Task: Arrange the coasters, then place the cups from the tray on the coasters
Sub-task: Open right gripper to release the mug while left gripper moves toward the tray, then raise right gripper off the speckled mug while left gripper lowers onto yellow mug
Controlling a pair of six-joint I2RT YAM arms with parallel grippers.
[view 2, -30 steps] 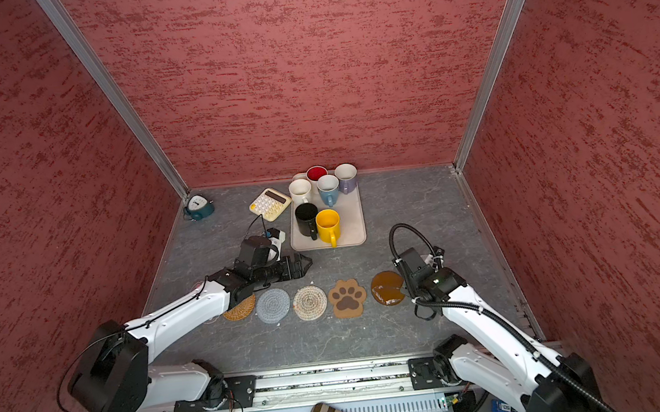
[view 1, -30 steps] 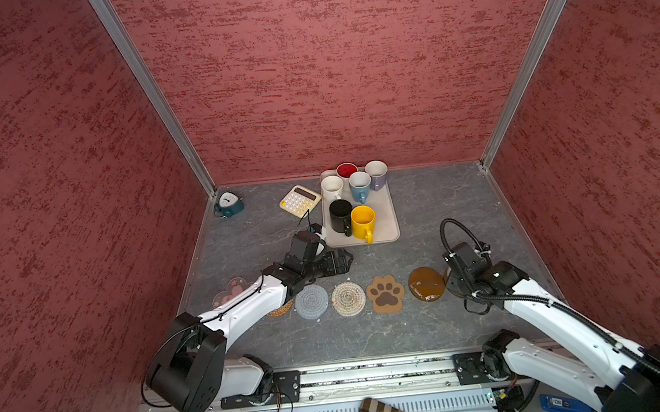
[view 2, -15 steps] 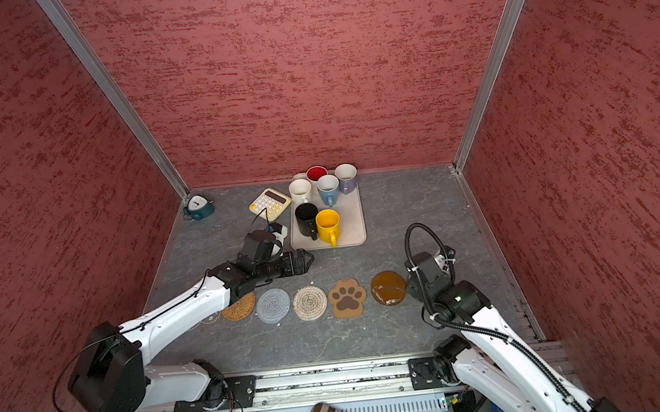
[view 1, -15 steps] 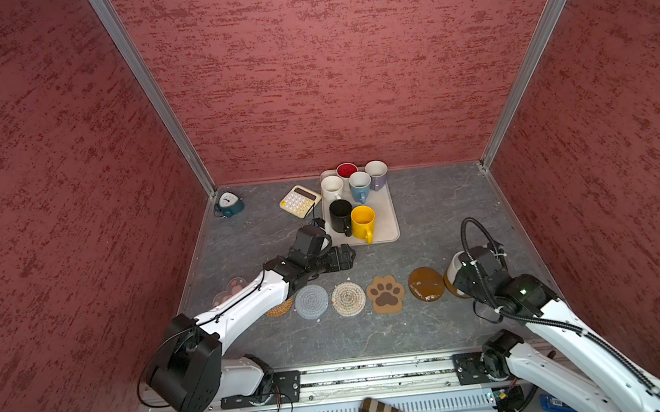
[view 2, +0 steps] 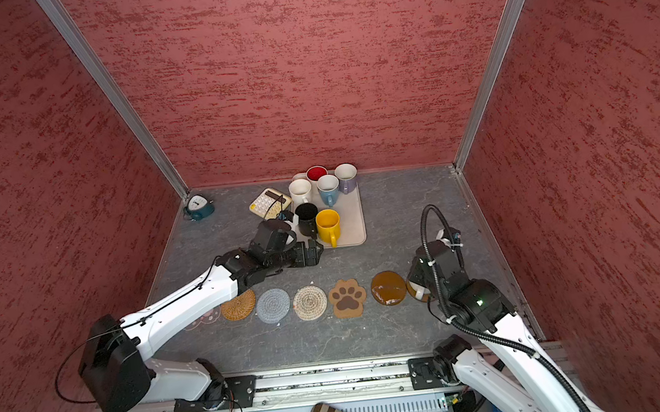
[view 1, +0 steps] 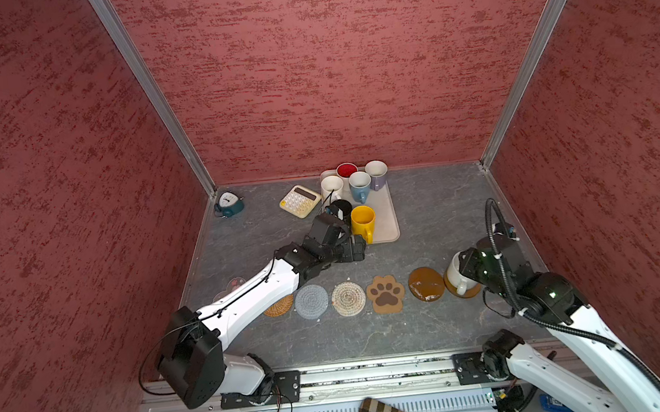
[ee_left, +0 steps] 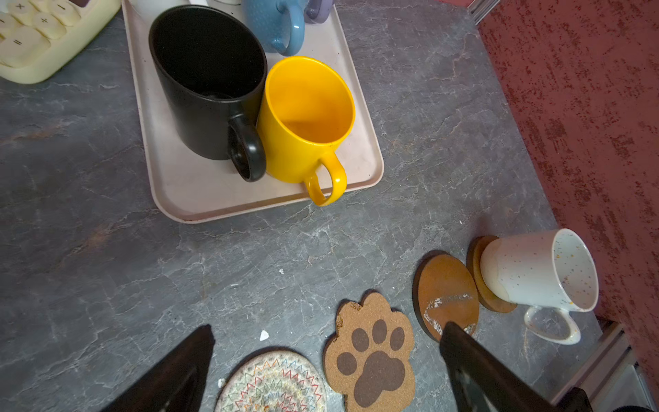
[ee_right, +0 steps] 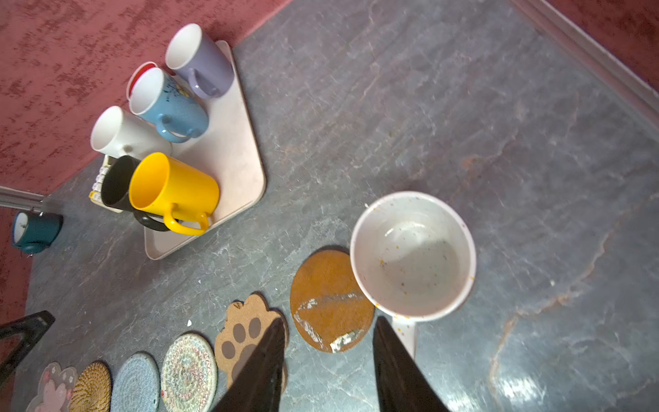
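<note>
Left gripper, released, faces six cups on one tray; right gripper, released, faces one cup; seven coasters.

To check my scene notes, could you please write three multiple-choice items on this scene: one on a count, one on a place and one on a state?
1. How many mugs stand on the tray? A four, B seven, C six.
2. The speckled mug stands on: A the tray, B a brown disc, C the paw coaster.
3. The left hand is: A open and empty, B shut on a mug, C shut on a coaster.

1 C: six rims show there.
2 B: the disc's edge shows under its base.
3 A: its fingers stand wide apart, nothing between.
</note>
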